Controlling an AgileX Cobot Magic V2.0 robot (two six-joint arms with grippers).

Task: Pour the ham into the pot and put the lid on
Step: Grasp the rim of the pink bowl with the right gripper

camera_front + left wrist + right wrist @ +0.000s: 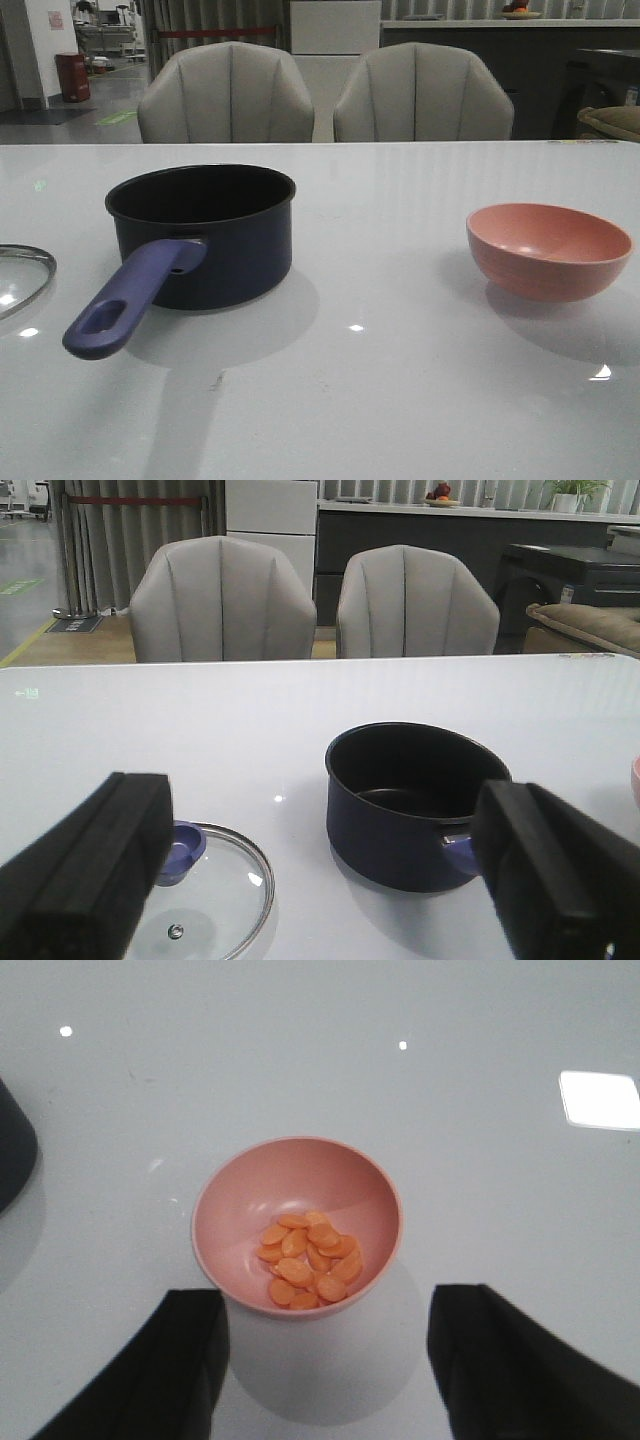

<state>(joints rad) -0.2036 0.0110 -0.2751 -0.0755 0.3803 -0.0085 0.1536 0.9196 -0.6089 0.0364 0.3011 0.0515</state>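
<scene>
No brand, label or readable writing shows on any of the things in any view.

Front view: the pot point(205, 235) stands upright on the white table point(400, 400), left of centre, its long handle point(135, 300) pointing toward the camera and to the left. The pink bowl point(548, 250) sits well apart on the right; from this low angle its contents are hidden. Only an edge of the lid point(25, 278) shows at the left border. Two grey chairs point(325, 92) stand behind the table. Neither arm appears here.

Left wrist view: the left gripper point(325, 880) has its jaws spread wide with nothing between them, hovering above the table. Beyond the fingers lies the whole lid point(205, 895), flat on the table with its blue knob point(180, 848) up, just beside the pot point(415, 805), whose black inside looks empty.

Right wrist view: the right gripper point(325, 1360) is likewise spread wide and holds nothing, above the table near the pink bowl point(297, 1225). This view alone shows the ham point(308, 1258), a heap of orange slices in the bowl's bottom. A dark edge of the pot point(15, 1150) shows at the frame's side.
</scene>
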